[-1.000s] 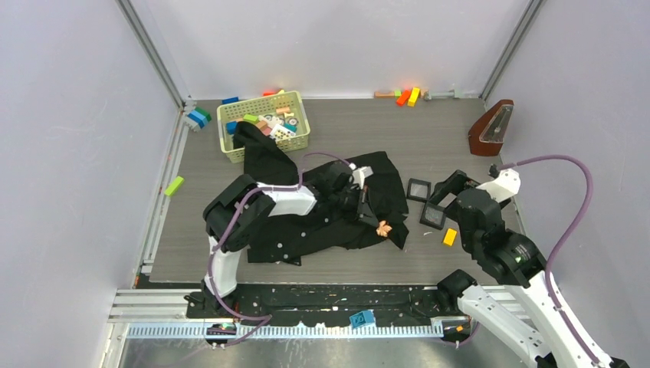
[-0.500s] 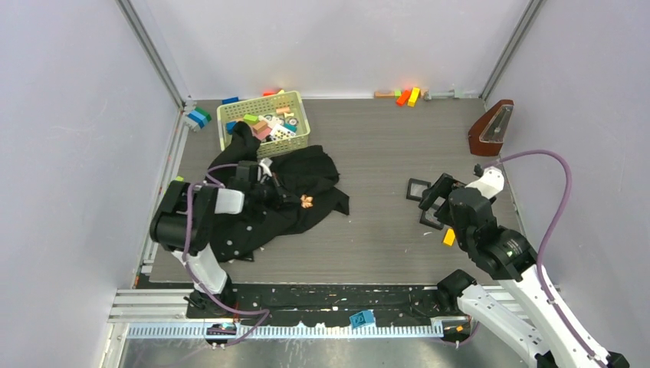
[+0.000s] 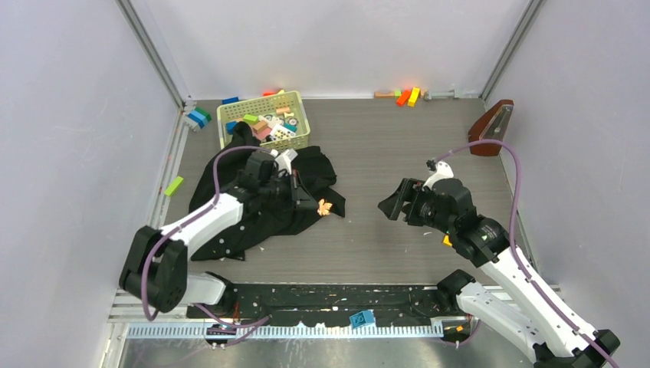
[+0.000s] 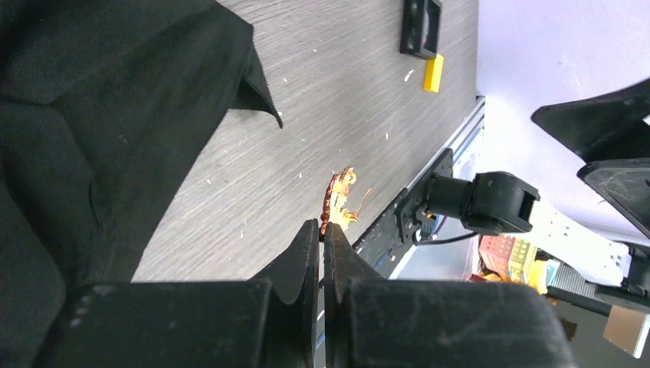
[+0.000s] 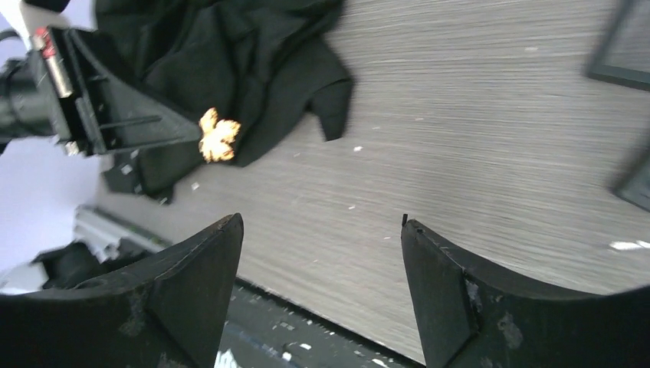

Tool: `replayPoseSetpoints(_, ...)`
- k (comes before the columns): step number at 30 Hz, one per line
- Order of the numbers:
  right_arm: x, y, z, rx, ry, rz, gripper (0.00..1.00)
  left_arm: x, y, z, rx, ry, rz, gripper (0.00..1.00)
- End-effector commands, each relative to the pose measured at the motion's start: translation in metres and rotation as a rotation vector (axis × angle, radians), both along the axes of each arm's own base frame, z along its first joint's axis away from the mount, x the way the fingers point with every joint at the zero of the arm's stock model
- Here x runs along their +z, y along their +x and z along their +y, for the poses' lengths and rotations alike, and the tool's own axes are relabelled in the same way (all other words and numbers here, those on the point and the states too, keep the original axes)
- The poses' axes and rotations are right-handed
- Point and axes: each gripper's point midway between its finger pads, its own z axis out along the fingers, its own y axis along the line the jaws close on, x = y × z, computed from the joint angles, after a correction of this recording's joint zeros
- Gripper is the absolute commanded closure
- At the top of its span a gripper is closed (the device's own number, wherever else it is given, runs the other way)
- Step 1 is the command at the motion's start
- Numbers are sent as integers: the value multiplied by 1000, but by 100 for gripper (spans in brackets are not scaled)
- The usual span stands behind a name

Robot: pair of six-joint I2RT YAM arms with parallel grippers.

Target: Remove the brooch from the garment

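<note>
The black garment [image 3: 230, 222] lies crumpled at the left of the table, one sleeve over the basket's rim. My left gripper [image 3: 313, 202] is shut, pinching the tiny orange-red brooch [image 3: 324, 207] at its very fingertips, just past the garment's right edge. In the left wrist view the brooch [image 4: 339, 201] sticks out beyond the shut left gripper [image 4: 322, 228], above bare table, with the garment [image 4: 92, 115] to the left. My right gripper [image 3: 391, 205] is open and empty, apart from the brooch. The right wrist view shows the right gripper [image 5: 322, 222], the brooch [image 5: 218, 136] and the garment [image 5: 253, 54].
A yellow-green basket [image 3: 295, 139] of toy blocks stands behind the garment. A brown metronome [image 3: 490, 126] is at the far right. A black frame [image 4: 420, 27] and a yellow block [image 4: 434, 73] lie under the right arm. Loose blocks [image 3: 406, 96] line the back wall.
The left arm dragged the garment to the left, then reached out to the right with the brooch at its fingertips. The right gripper moved left toward the brooch, over the frames.
</note>
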Motion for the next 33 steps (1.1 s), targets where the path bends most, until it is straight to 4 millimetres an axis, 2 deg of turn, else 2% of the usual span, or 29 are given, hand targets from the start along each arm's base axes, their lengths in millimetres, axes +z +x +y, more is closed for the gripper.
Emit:
replayPoseSetpoints(1, 43, -10, 47, 251, 197, -126, 21, 31, -19, 5, -60, -38, -45, 100)
replayPoseSetpoints(2, 39, -19, 56, 310, 234, -104, 23, 39, -22, 2, -77, -73, -69, 100)
replayPoseSetpoints(3, 48, -18, 63, 340, 275, -142, 25, 46, -24, 0, -92, -108, -92, 100)
replayPoseSetpoints(4, 43, -26, 71, 386, 316, -111, 31, 54, -27, -3, -107, -146, -118, 100)
replayPoseSetpoints(6, 46, -29, 82, 435, 392, -112, 35, 66, -31, -9, -132, -209, -163, 100)
replayPoseSetpoints(15, 58, -26, 112, 532, 538, -143, 39, 110, -58, -37, -262, -392, -261, 100)
replayPoseSetpoints(17, 62, -27, 117, 553, 549, -153, 43, 117, -61, -43, -275, -419, -282, 100)
replayPoseSetpoints(23, 70, -31, 122, 581, 567, -177, 52, 129, -63, -50, -283, -482, -290, 100)
replayPoseSetpoints(33, 72, -35, 120, 584, 574, -192, 54, 131, -64, -51, -300, -492, -280, 100)
